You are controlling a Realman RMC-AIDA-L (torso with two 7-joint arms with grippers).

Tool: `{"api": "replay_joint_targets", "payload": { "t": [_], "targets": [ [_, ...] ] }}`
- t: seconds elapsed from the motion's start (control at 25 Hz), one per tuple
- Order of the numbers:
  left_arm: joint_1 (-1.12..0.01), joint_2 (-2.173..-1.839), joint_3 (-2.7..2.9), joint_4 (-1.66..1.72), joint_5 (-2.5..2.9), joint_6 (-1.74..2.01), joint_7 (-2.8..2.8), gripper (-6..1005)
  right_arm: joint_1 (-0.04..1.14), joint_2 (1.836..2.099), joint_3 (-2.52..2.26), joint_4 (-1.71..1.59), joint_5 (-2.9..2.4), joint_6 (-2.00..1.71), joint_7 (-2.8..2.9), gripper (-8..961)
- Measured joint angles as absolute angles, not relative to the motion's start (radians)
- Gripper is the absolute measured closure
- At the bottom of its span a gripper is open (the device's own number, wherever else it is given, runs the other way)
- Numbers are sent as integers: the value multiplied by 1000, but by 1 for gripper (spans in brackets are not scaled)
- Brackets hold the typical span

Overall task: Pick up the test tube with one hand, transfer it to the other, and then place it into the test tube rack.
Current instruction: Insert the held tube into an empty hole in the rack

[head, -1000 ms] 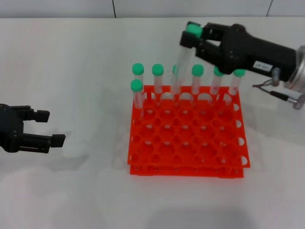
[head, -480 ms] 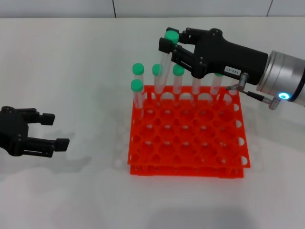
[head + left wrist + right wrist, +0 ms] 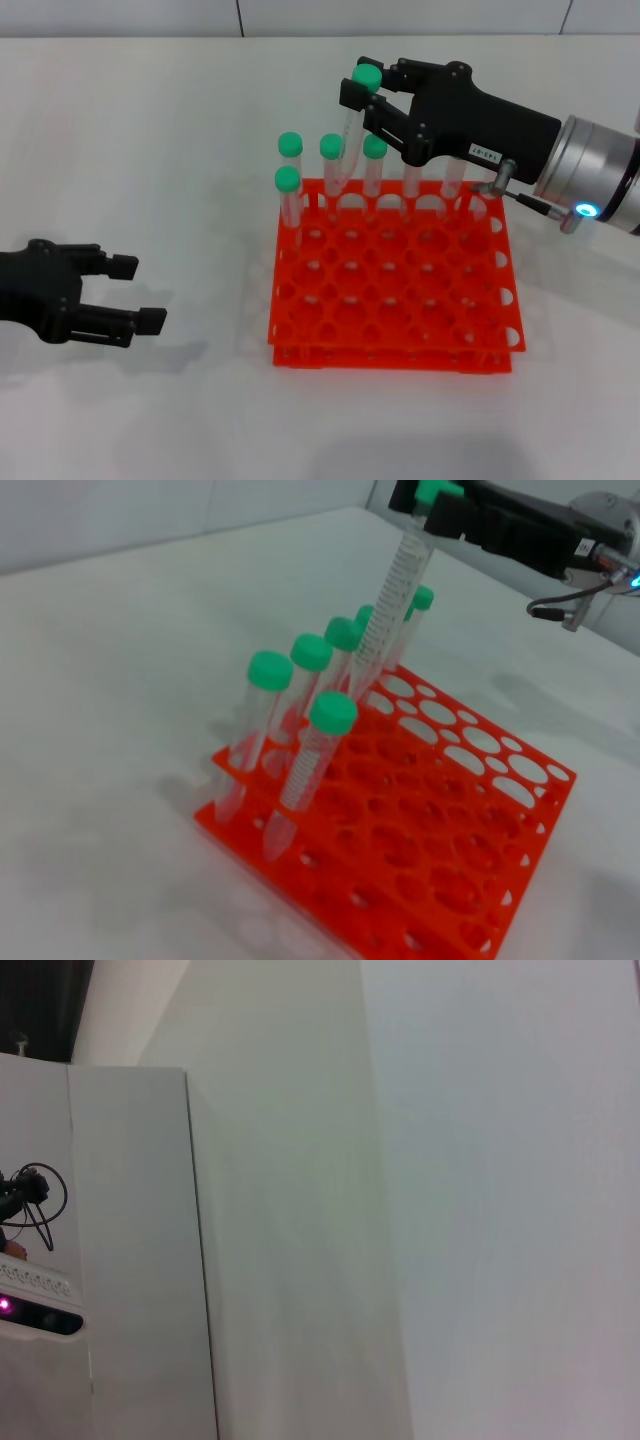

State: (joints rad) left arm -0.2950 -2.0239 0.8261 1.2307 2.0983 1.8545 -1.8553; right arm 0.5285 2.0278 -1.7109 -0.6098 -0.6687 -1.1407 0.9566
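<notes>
My right gripper (image 3: pixel 362 95) is shut on the green cap end of the test tube (image 3: pixel 347 140), which hangs tilted over the back row of the orange-red test tube rack (image 3: pixel 395 330). The tube's lower end drops between the second and third standing tubes; I cannot tell if its tip is in a hole. From the left wrist view the held test tube (image 3: pixel 392 605) slants down in front of the farther capped tubes, with the right gripper (image 3: pixel 437 502) at its top and the rack (image 3: pixel 450 880) below. My left gripper (image 3: pixel 135 293) rests open and empty at the table's left.
Several green-capped tubes (image 3: pixel 290 160) stand in the rack's back row, and one (image 3: pixel 287 195) stands in the second row at the left. The rack's other holes hold nothing. The right wrist view shows mostly a pale wall and panels.
My right gripper carried the tube leftward from the rack's back middle to over the back row's left part. The left gripper drifted slightly right and toward me.
</notes>
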Motion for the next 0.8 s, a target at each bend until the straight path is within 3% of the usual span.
{"api": "replay_joint_targets", "payload": {
  "t": [0.8],
  "targets": [
    [-313, -2027, 821, 1200, 2112, 1851, -1841, 111, 529, 2028, -1777, -595, -636, -1108, 934, 687]
  ]
}}
